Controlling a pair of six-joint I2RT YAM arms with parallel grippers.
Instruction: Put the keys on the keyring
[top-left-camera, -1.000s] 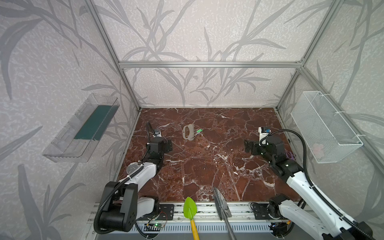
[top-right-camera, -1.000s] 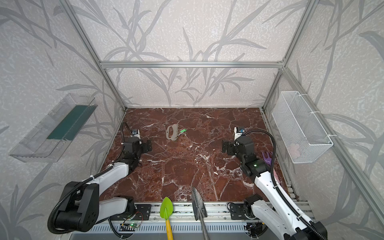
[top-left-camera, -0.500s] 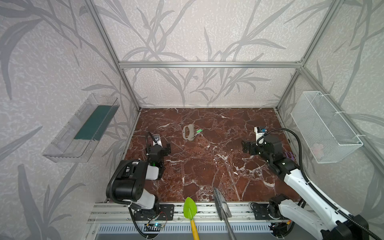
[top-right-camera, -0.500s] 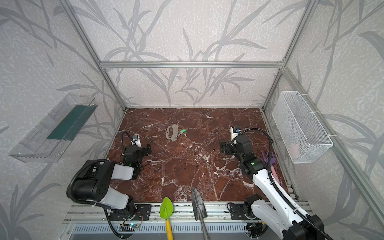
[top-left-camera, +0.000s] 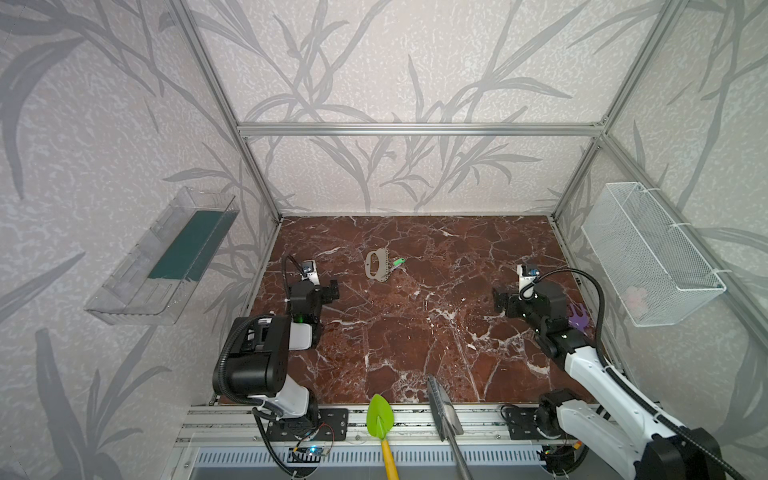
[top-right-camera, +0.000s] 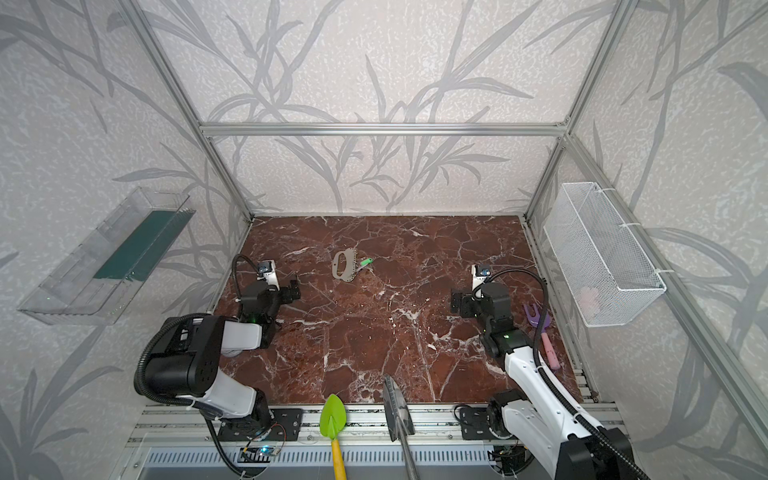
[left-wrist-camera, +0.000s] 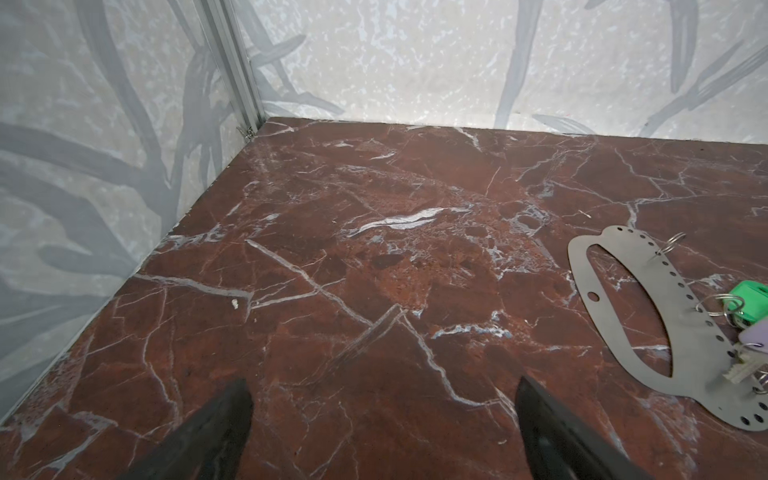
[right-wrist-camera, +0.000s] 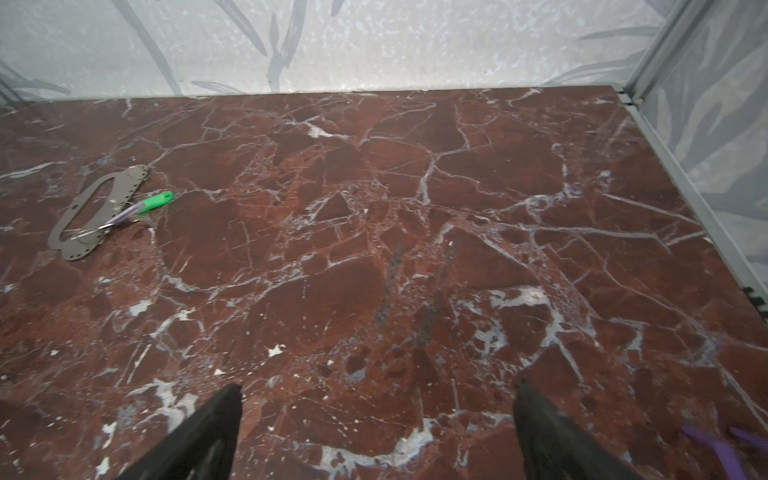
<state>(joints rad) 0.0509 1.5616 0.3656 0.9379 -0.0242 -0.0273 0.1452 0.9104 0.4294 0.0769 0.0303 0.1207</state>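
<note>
- Keys (left-wrist-camera: 748, 307), green and lilac, lie against the keyring (left-wrist-camera: 648, 332) at right of the left wrist view, seemingly hooked on thin wire rings.
- Left gripper (left-wrist-camera: 382, 415) and right gripper (right-wrist-camera: 376, 419): jaws wide, empty, well apart from both.
- Task looks unfinished.

lilac key (left-wrist-camera: 761, 340) cut off at edge

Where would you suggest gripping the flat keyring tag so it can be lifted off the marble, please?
I would take the keyring tag by the plain curved bar beside its oval cut-out, coming from above on the side away from the green key and lilac key. It lies flat, so one finger could probably drop into the cut-out. The left gripper, open, looks nearer.
</note>
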